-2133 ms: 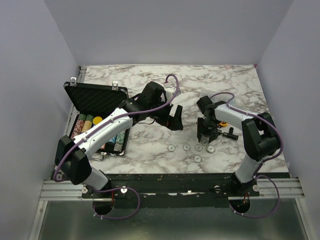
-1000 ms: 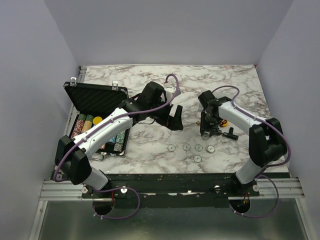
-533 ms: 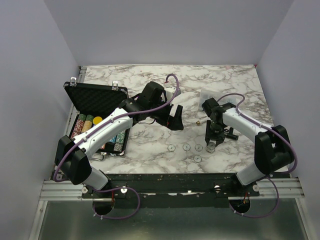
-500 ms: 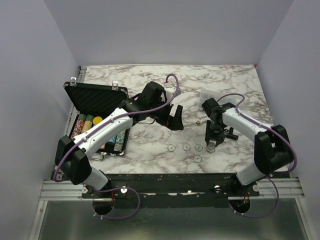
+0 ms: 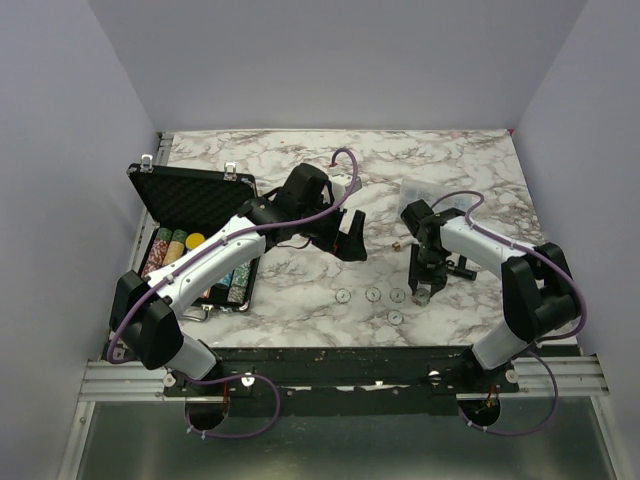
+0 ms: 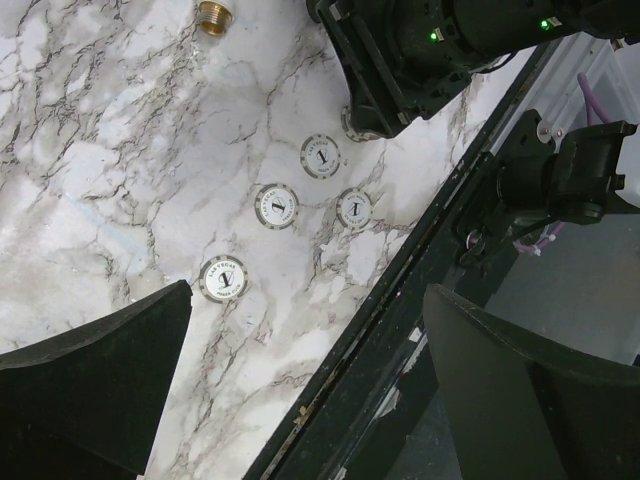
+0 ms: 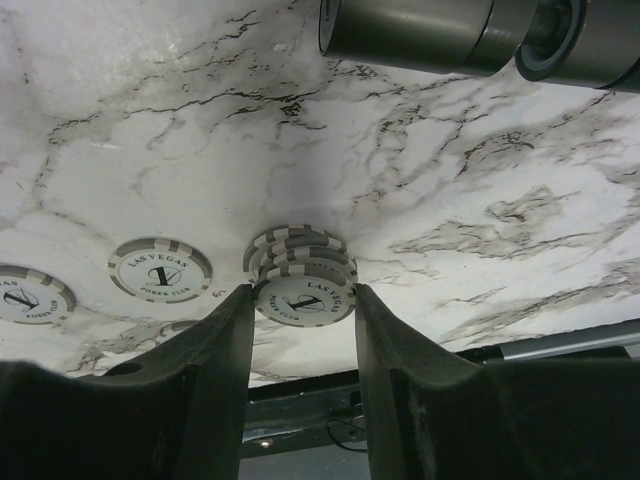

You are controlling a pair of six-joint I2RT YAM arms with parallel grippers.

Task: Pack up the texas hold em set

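The black case lies open at the left, with rows of coloured chips inside. Several white chips lie near the table's front edge. They also show in the left wrist view. My right gripper is down on the rightmost chips. In the right wrist view its fingers are at both sides of the top chip of a small white chip stack, and my right gripper is opening. My left gripper hangs open and empty above the table middle. The red card box is out of view.
A brass fitting lies just left of the right arm, and shows in the left wrist view. Black tools lie right of the right gripper. A clear plastic box sits behind them. The table's front edge runs close to the chips.
My right gripper rose from the chips, swung back toward the tools, then came forward and down onto the rightmost white chip. The left arm has not moved.
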